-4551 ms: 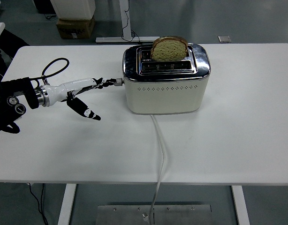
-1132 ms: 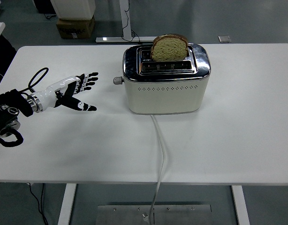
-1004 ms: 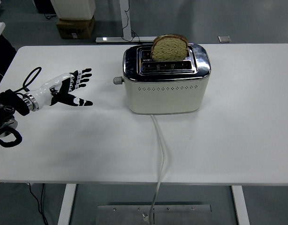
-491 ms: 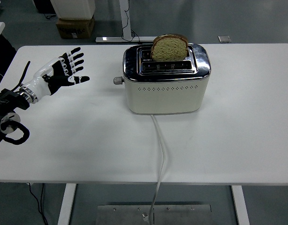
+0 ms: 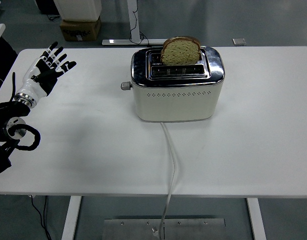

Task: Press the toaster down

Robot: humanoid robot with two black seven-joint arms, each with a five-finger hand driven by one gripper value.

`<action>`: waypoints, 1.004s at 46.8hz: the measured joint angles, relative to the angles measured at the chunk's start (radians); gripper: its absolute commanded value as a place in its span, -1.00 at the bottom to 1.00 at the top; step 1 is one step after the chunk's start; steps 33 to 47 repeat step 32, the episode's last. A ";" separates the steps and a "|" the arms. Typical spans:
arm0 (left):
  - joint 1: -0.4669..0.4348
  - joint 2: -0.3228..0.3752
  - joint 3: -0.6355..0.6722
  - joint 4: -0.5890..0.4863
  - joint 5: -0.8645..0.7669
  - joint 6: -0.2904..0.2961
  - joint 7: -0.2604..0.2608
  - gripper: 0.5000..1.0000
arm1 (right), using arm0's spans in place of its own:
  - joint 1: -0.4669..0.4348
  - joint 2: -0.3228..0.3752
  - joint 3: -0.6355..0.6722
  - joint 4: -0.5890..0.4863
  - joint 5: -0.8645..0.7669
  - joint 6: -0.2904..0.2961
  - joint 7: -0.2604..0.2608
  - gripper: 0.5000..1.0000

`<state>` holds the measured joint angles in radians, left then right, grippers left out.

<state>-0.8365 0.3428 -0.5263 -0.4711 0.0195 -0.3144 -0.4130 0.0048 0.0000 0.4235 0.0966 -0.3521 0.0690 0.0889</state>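
A cream and chrome toaster [image 5: 176, 90] stands on the white table [image 5: 243, 145]. A slice of brown bread [image 5: 180, 51] sticks up out of its rear slot. Its lever knob [image 5: 125, 86] juts from the left end, high up. My left hand [image 5: 47, 67] is raised near the table's left edge, fingers spread and holding nothing, well left of the lever. The right arm is out of view.
The toaster's white cord [image 5: 171, 165] runs from its front down over the table's near edge. A cardboard box [image 5: 79, 29] and a desk frame [image 5: 135, 25] stand on the floor beyond the table.
My left hand drew back from the toaster's lever to the left and rose toward the table's left edge, its fingers open. The bread still stands up in the slot.
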 measured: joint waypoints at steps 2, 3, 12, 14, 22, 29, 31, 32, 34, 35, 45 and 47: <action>-0.001 -0.012 -0.008 0.012 -0.001 0.000 0.000 1.00 | 0.000 0.000 0.000 0.000 0.000 0.000 0.000 1.00; -0.002 -0.018 -0.012 0.016 -0.001 0.000 0.000 1.00 | 0.000 0.000 0.000 0.000 0.000 0.000 0.000 1.00; -0.004 -0.065 -0.060 0.063 -0.020 0.004 0.002 1.00 | 0.000 0.000 0.000 0.000 0.000 0.000 0.000 0.99; -0.005 -0.075 -0.068 0.076 -0.023 0.006 0.003 1.00 | 0.000 0.000 0.000 0.000 0.000 0.000 0.000 1.00; -0.007 -0.101 -0.094 0.095 -0.043 0.006 0.004 1.00 | 0.000 0.000 0.000 0.000 0.000 0.000 0.000 1.00; -0.009 -0.107 -0.102 0.095 -0.049 0.006 0.004 1.00 | 0.000 0.000 0.001 0.000 0.000 0.000 0.000 1.00; -0.010 -0.110 -0.103 0.095 -0.049 0.006 0.004 1.00 | 0.000 0.000 0.001 0.000 0.000 0.000 0.000 0.99; -0.010 -0.111 -0.103 0.095 -0.049 0.006 0.004 1.00 | 0.000 0.000 0.001 0.000 0.001 0.000 0.000 1.00; -0.010 -0.111 -0.103 0.095 -0.049 0.006 0.004 1.00 | 0.000 0.000 0.001 0.000 0.001 0.000 0.000 1.00; -0.010 -0.111 -0.103 0.095 -0.049 0.006 0.004 1.00 | 0.000 0.000 0.001 0.000 0.001 0.000 0.000 1.00; -0.010 -0.111 -0.103 0.095 -0.049 0.006 0.004 1.00 | 0.000 0.000 0.001 0.000 0.001 0.000 0.000 1.00; -0.010 -0.111 -0.103 0.095 -0.049 0.006 0.004 1.00 | 0.000 0.000 0.001 0.000 0.001 0.000 0.000 1.00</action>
